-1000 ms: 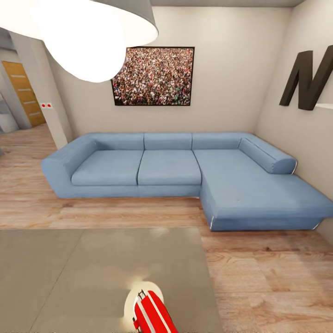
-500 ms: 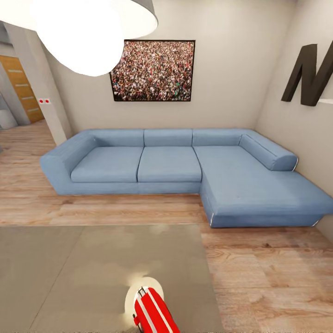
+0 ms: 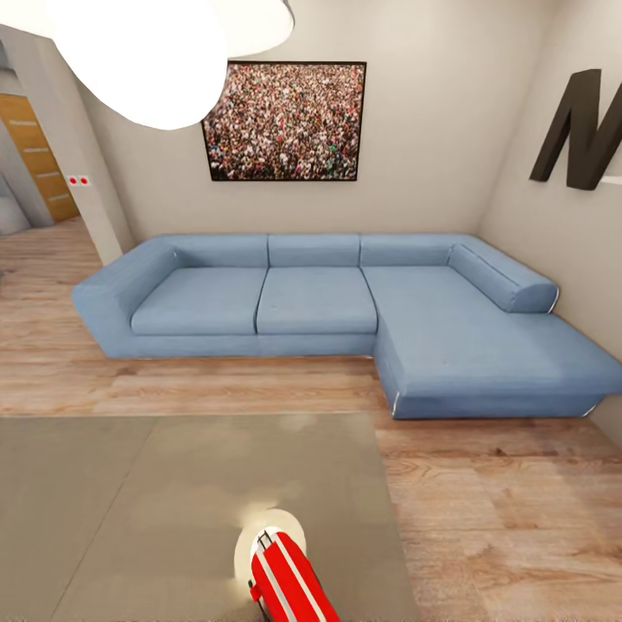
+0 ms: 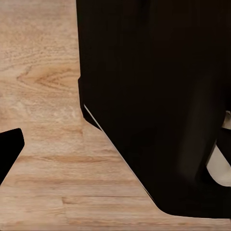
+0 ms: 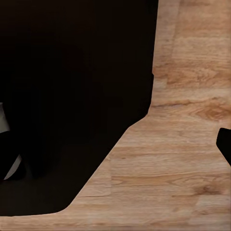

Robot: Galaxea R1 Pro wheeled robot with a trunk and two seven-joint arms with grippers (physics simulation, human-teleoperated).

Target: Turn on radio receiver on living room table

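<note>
Bright red with white stripes, the radio receiver (image 3: 287, 581) lies on the near part of the grey table (image 3: 130, 510), beside a white reflection of the pendant lamp (image 3: 147, 52), and its near end is cut off by the bottom edge of the head view. Behind the table stand the blue sofa (image 3: 345, 311) and the crowd photo (image 3: 283, 120) on the beige wall. Both wrist views show a large black shape over the wood floor (image 4: 43, 144), and I cannot tell whether either gripper is released or clenched.
</note>
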